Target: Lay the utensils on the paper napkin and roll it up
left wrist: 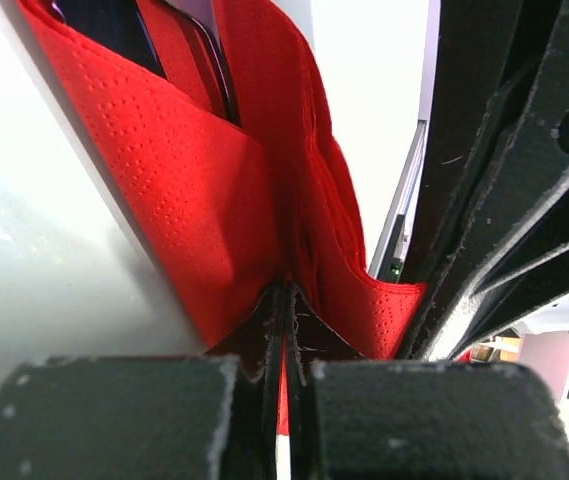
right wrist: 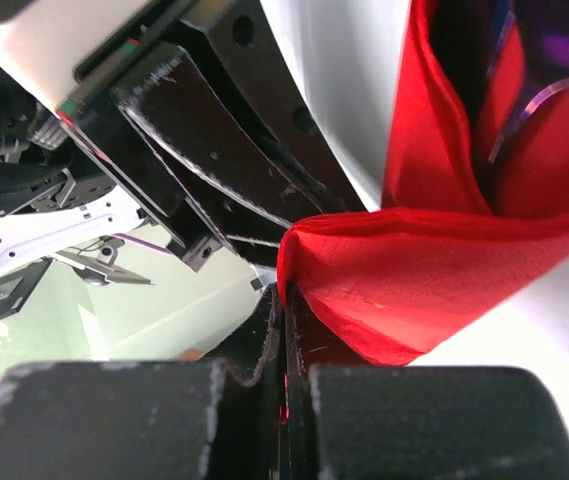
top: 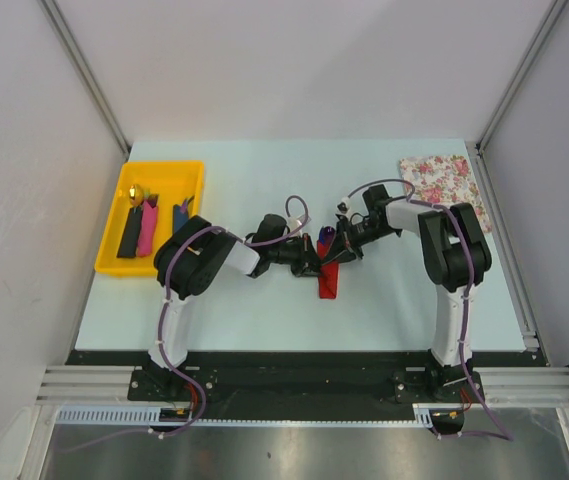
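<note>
Far left, the yellow tray point(top: 169, 175) holds black, pink and blue utensils point(top: 147, 232). At the middle of the table point(top: 244, 310), my left gripper point(left wrist: 284, 305) is pinched tight on a fold of the red paper napkin point(left wrist: 194, 200), which is folded around a purple-handled utensil point(top: 324, 238) (only its end pokes out). My right gripper point(right wrist: 282, 300) is clamped on the napkin's other edge. Far right lies the flowered sheet point(top: 442, 180).

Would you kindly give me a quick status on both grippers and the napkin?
Left gripper shut on red napkin. Right gripper shut on it too. Utensils inside the fold. Arms crowded together; yellow tray off to the left.
</note>
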`<action>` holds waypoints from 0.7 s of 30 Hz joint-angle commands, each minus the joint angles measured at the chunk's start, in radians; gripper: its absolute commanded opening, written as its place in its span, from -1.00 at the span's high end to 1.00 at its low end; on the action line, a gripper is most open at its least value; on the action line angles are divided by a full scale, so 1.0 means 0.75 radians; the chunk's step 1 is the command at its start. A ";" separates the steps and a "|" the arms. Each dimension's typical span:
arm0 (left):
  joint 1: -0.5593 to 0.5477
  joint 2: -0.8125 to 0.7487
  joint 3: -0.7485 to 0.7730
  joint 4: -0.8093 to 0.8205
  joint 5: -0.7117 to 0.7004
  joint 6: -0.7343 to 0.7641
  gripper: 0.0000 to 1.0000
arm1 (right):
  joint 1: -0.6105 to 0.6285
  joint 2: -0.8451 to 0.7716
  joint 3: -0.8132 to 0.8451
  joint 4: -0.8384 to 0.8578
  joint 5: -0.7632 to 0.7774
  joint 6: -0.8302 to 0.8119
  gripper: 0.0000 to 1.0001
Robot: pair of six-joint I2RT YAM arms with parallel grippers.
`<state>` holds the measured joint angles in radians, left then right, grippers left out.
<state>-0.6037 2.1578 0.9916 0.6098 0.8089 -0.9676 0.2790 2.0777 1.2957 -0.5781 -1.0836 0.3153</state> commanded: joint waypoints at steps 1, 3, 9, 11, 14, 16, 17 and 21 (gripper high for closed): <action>-0.001 0.023 0.028 -0.046 -0.066 0.067 0.99 | 0.025 0.020 0.076 0.012 -0.050 0.003 1.00; 0.001 0.023 0.028 -0.050 -0.068 0.069 1.00 | 0.025 0.032 0.082 -0.029 -0.038 -0.015 1.00; 0.001 0.023 0.028 -0.048 -0.070 0.069 1.00 | -0.065 -0.001 0.074 -0.172 0.107 -0.111 0.87; 0.003 0.023 0.028 -0.048 -0.074 0.069 1.00 | -0.092 -0.021 0.070 -0.203 0.148 -0.144 0.63; 0.001 0.023 0.028 -0.048 -0.074 0.067 1.00 | -0.133 -0.062 0.060 -0.260 0.183 -0.177 0.00; 0.001 0.025 0.028 -0.046 -0.076 0.069 1.00 | -0.157 -0.089 0.060 -0.297 0.201 -0.203 -0.23; 0.001 0.025 0.030 -0.046 -0.076 0.069 0.99 | -0.163 -0.095 0.060 -0.309 0.232 -0.212 -0.46; -0.001 0.031 0.034 -0.050 -0.076 0.069 1.00 | -0.182 -0.091 0.056 -0.348 0.254 -0.277 -0.60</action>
<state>-0.6037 2.1578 0.9974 0.5999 0.8093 -0.9600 0.1467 2.0579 1.3243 -0.7727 -0.9264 0.1722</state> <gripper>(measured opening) 0.005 0.808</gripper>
